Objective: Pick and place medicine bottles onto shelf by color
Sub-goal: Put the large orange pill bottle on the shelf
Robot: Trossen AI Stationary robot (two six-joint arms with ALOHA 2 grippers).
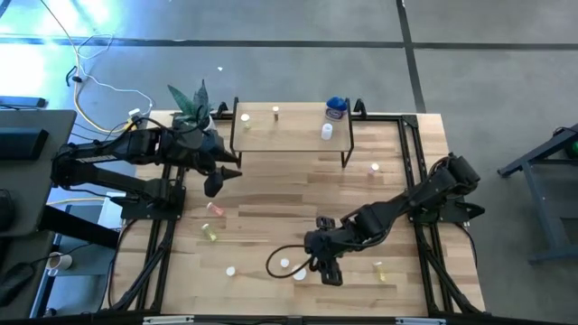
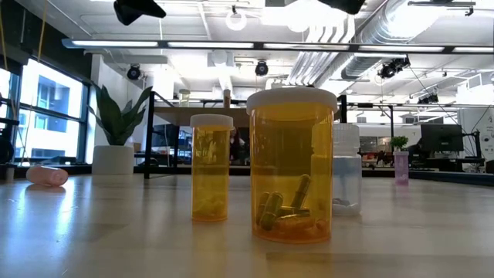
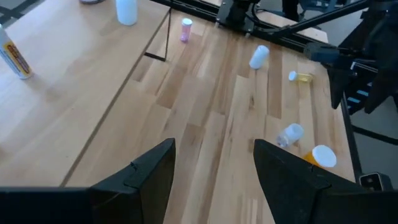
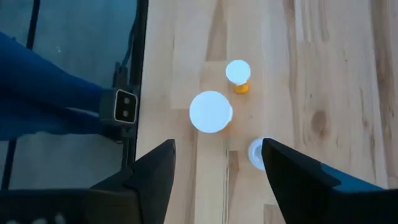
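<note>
Barely started, judging by the layout. On the shelf: four bottles only — a white one, a yellowish one, a larger blue one and a small white vial just in front of it. Hard to say from above whether these are grouped by colour yet.

Left on the table: most of the lot. A pink bottle lying down and a yellow one near the left side, a white cap toward the front edge, one beside the shelf's right leg, a yellow one at front right, and a cluster of three at front centre — a large amber bottle, a small amber one and a clear vial.

Right gripper poised directly over that cluster, fingers spread wide, nothing held. Left gripper raised above the table in front of the shelf's left end, fingers likewise apart and empty.

Remaining: nearly every pick, beginning probably with the amber pair.
</note>
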